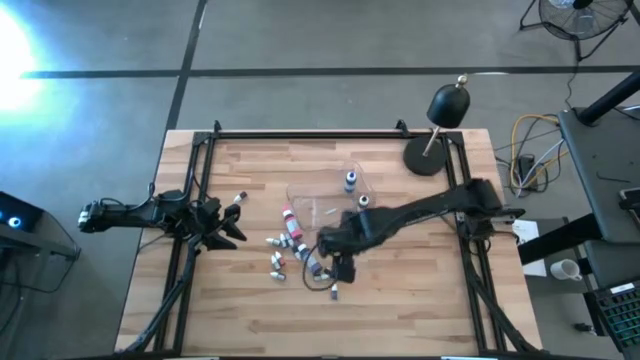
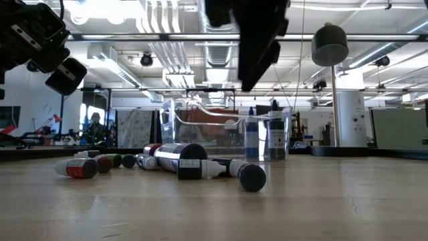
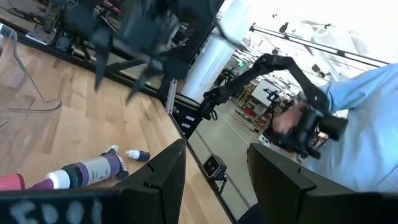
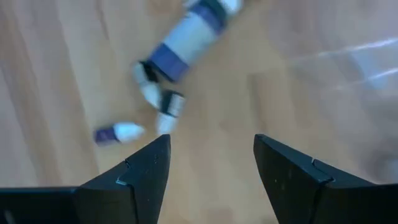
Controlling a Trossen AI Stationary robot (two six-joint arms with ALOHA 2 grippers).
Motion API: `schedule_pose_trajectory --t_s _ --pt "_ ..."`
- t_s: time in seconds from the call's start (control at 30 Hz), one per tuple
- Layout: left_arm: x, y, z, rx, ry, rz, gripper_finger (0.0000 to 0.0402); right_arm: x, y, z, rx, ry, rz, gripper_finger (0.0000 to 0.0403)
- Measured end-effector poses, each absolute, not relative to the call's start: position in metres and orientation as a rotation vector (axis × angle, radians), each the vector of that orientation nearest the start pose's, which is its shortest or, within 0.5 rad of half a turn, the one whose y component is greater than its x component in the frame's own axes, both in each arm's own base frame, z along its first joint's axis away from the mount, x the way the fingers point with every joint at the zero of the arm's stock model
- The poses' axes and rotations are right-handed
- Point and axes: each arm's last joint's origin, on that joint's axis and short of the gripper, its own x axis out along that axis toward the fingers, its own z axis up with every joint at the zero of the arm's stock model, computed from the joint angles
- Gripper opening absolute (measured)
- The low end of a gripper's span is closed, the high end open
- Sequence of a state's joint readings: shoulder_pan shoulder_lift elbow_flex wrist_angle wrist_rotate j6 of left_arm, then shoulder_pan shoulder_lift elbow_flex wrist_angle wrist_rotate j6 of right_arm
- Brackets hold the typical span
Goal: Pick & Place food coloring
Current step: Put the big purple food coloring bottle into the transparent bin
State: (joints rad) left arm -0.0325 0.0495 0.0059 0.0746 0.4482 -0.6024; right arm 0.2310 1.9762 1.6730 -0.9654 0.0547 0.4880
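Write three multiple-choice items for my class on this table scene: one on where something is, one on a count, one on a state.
1. Where is the lamp?
A. far right corner of the table
B. near left corner
C. inside the tray

2. How many bottles stand upright in the tray?
A. none
B. two
C. five

3. How are the right gripper's fingers?
A. shut on a bottle
B. open and empty
C. shut on the tray

Key:
1 A, the high view shows the lamp's base at the table's far right corner.
2 B, the low view shows two bottles standing behind the clear wall.
3 B, the right wrist view shows bare wood between the spread fingers, above the loose bottles.
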Motion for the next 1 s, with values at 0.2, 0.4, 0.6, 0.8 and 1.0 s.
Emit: schedule_pose_trajectory --t_s 0.2,0.4,0.6,0.8,1.0 --pt "0.097 -0.016 0.169 -0.584 0.115 -0.475 0.0147 0.424 0.089 0.191 0.549 1.283 -0.264 0.0220" --pt "0.097 -0.016 0.169 -0.584 0.115 -0.475 0.0147 0.446 0.096 0.176 0.708 1.224 -0.394 0.0213" --pt "0.097 -0.016 0.169 -0.584 0.115 -0.475 0.0147 0.466 0.100 0.166 0.765 1.189 -0.461 0.0212" --pt "0.097 -0.016 0.169 -0.584 0.115 -0.475 0.0147 0.473 0.109 0.157 0.689 1.196 -0.575 0.0206" --pt "0.097 -0.016 0.169 -0.584 0.115 -0.474 0.0147 0.465 0.120 0.151 0.613 1.269 -0.580 0.0162"
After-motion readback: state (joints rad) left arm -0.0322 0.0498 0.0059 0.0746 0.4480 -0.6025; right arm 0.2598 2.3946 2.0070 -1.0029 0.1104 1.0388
